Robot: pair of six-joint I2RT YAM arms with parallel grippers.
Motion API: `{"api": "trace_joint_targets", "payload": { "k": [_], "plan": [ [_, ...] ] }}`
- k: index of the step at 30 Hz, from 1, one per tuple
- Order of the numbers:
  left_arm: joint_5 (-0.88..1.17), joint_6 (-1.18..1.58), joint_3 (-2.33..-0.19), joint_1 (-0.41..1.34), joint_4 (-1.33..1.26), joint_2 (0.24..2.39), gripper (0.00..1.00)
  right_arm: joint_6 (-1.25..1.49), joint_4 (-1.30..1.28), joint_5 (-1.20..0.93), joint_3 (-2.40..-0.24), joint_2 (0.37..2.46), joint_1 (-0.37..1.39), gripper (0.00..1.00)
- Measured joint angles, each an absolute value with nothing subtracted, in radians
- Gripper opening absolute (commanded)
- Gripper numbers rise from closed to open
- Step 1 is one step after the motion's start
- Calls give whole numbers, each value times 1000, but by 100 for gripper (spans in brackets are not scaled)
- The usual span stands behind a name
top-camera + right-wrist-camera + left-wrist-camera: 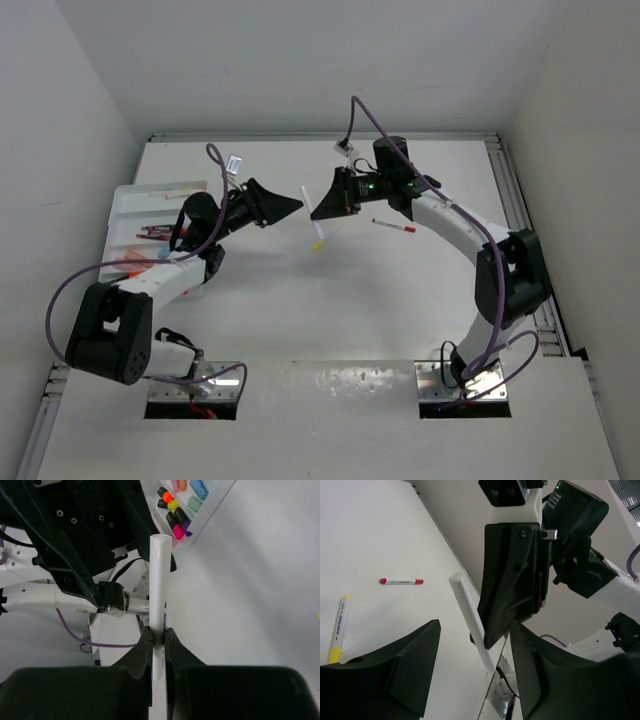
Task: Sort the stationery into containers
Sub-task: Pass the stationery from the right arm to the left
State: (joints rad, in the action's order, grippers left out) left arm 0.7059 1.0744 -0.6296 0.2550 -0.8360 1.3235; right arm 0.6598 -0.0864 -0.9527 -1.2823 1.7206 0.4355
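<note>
Right gripper (157, 635) clenched on the lower part of a white pen (160, 580), held in the air over mid-table; left gripper (292, 206) facing it, jaws apart, pen's free end just ahead of them and seemingly untouched. Likely a handover toward the tray (125, 205) at far left: best to centre the barrel between the left pads, close firmly, then release the right grip. Red-capped pen (394, 226) and yellow-capped pen (338, 630) loose on the table.

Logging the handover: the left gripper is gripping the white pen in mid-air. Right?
No, the right gripper is gripping the white pen in mid-air, as the right wrist view shows; the left gripper is open beside it.
</note>
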Motion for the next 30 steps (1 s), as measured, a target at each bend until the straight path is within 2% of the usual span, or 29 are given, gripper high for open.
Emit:
{"api": "trace_joint_targets", "payload": {
  "k": [5, 10, 14, 18, 20, 22, 23, 26, 28, 30],
  "plan": [
    [687, 1071, -671, 271, -838, 1368, 63, 672, -82, -961, -1282, 1721, 448, 0],
    [683, 1054, -700, 300, -830, 1397, 58, 679, -82, -970, -1282, 1721, 454, 0],
    [684, 1048, -705, 316, -823, 1408, 41, 683, -79, -973, -1282, 1721, 461, 0],
    [691, 1045, -705, 323, -816, 1410, 29, 690, -72, -974, -1282, 1721, 462, 0],
    [692, 1051, -705, 322, -818, 1410, 16, 691, -64, -971, -1282, 1721, 462, 1],
    [705, 1053, -707, 320, -824, 1407, 4, 688, -64, -969, -1282, 1723, 463, 14],
    [715, 1047, -710, 314, -819, 1406, 3, 688, -66, -970, -1282, 1723, 464, 30],
    [781, 935, -783, 266, -677, 1412, 1, 680, -89, -970, -1288, 1723, 462, 51],
    [828, 762, -939, 200, -474, 1460, 2, 673, -110, -968, -1291, 1723, 450, 52],
    [842, 529, -1183, 126, -222, 1557, 2, 669, -128, -969, -1290, 1723, 423, 52]
  ]
}}
